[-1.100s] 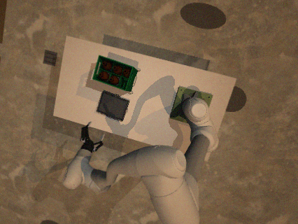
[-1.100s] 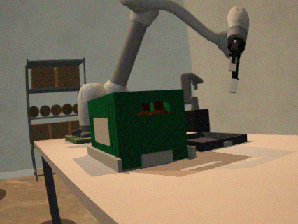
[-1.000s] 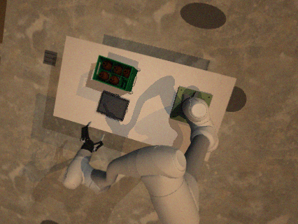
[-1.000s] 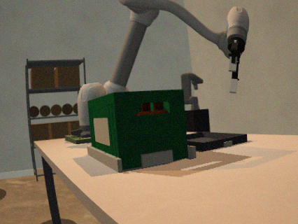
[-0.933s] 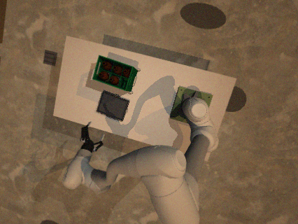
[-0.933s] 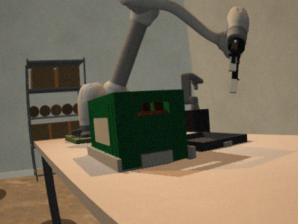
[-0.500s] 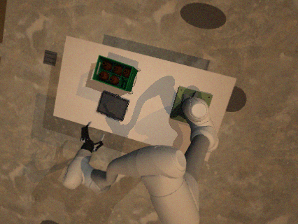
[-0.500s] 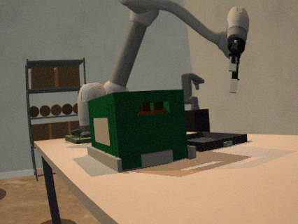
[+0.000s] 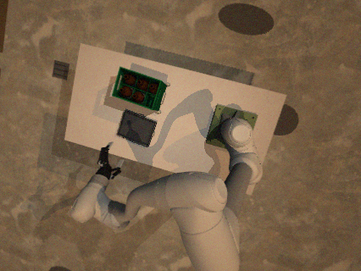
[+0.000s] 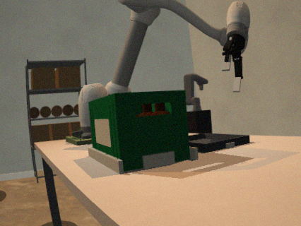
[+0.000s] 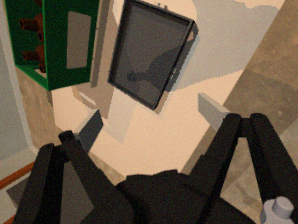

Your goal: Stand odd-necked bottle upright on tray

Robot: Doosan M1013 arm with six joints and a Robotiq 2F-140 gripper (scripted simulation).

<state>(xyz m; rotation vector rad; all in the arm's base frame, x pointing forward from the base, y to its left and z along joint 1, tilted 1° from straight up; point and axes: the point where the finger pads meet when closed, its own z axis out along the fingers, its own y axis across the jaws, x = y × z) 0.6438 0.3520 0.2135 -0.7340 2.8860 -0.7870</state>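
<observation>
Green crate [image 9: 119,81] far left on tabletop [image 9: 191,93], brown bottles [image 9: 136,88] upright inside, odd one not picked out. Dark tray [image 9: 136,127] just beside crate, bare. Gripper [image 9: 107,157] fingers spread wide, nothing held, high off tabletop edge; crate lies beyond tray from it. No readable labels or writing.
</observation>
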